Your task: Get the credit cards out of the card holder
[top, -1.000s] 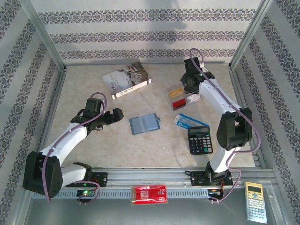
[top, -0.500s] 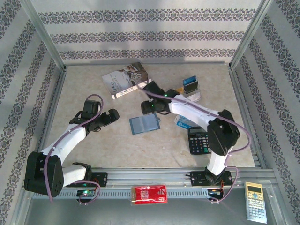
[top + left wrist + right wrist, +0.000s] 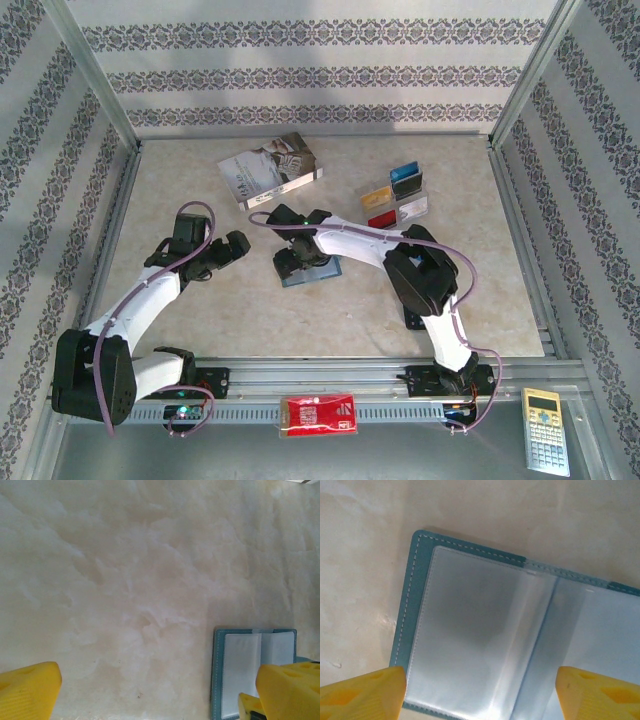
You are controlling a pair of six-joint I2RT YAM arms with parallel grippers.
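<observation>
The blue-grey card holder (image 3: pixel 470 630) lies open on the table, its clear slot pockets looking empty. My right gripper (image 3: pixel 480 695) hangs open just over it, a yellow finger on each side; from above this gripper (image 3: pixel 293 262) covers most of the holder (image 3: pixel 322 272). Several credit cards lie at the back right: a blue one (image 3: pixel 405 180), a yellow one (image 3: pixel 377 194), a red one (image 3: pixel 380 219). My left gripper (image 3: pixel 238 243) is open to the left of the holder, whose left page (image 3: pixel 242 670) sits beside its right finger (image 3: pixel 290 687).
A grey-white book (image 3: pixel 270 170) lies at the back left. The right arm stretches across the middle and hides most of the black calculator (image 3: pixel 412 318). A red packet (image 3: pixel 318 413) rests on the front rail, a beige calculator (image 3: pixel 545 430) at the front right.
The right arm has swung from the card pile at the back right over to the card holder. A blue card now lies with the other cards. The left gripper drifted slightly.
</observation>
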